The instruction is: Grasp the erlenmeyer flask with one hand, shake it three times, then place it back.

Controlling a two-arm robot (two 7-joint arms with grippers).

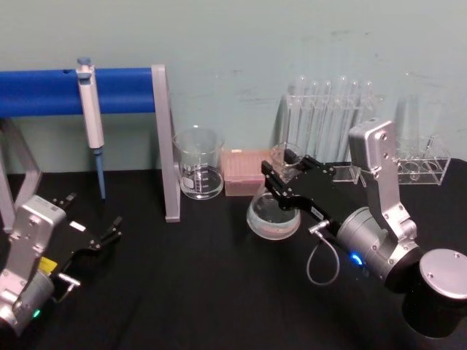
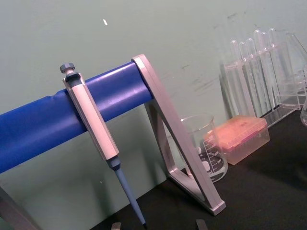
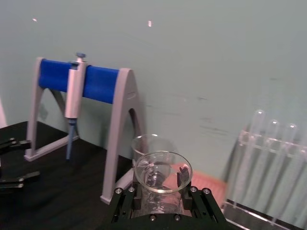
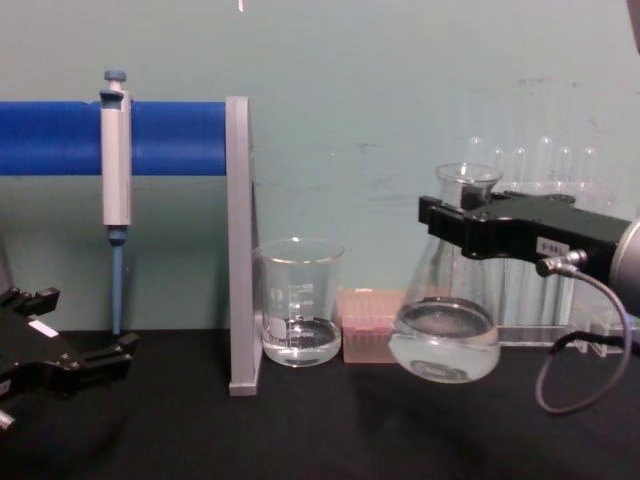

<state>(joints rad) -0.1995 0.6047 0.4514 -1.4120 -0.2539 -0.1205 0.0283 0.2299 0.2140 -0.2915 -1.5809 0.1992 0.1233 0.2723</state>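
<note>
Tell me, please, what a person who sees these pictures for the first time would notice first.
First, the right gripper, shut on the neck of the erlenmeyer flask, which is tilted and seems lifted off the black table, with clear liquid in its base. Next, the blue bar at rear left with a pipette hanging from it. The left gripper rests open, low at left.

Black hand (image 1: 281, 176), silver wrist (image 1: 373, 240) (grey cable (image 1: 318, 267)).

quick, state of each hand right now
Left hand: open, holding nothing.
Right hand: shut on the flask, at its neck.
</note>
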